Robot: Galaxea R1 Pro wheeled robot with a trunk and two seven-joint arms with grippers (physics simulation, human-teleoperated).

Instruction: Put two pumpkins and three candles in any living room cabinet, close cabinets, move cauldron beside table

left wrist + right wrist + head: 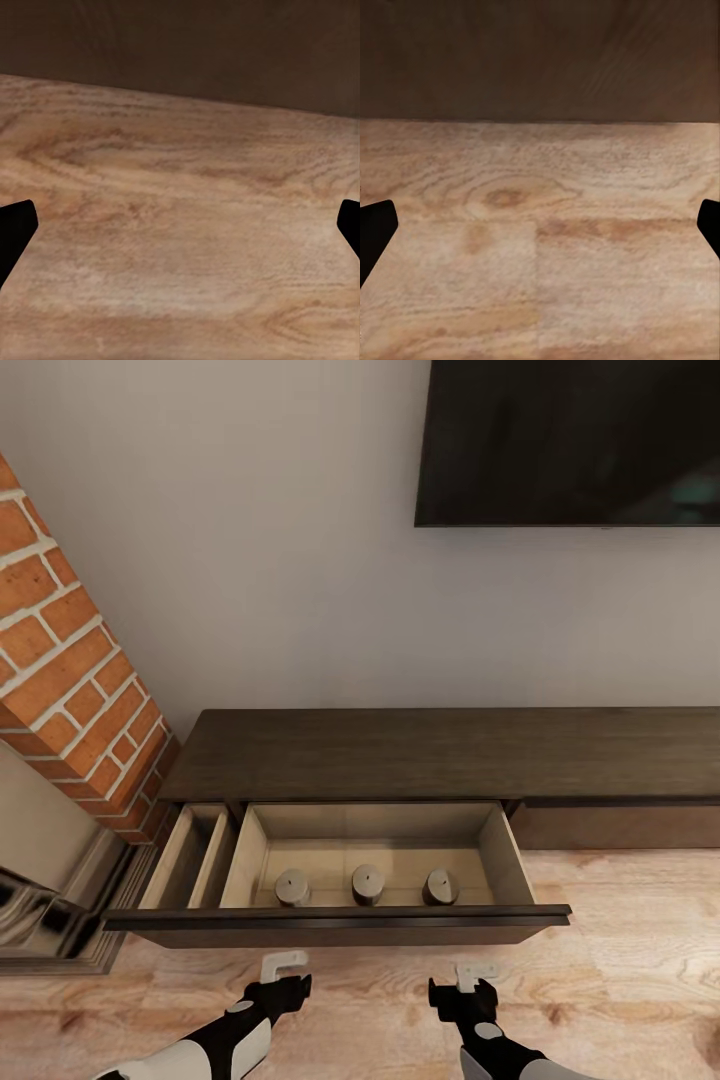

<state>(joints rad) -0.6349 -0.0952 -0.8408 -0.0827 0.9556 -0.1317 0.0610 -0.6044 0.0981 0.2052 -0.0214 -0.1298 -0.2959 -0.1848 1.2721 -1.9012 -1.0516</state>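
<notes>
My left tool (285,963) and right tool (470,975) hang spread and empty; three candles (367,884) line the open drawer's (330,926) front edge.

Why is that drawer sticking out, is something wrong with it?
Nothing is broken. The cabinet has one wide drawer pulled open, with three candles standing upright in a row inside. Both grippers hang open and empty before it.

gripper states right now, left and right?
Left gripper: open, holding nothing, over the wood floor.
Right gripper: open, holding nothing.
</notes>
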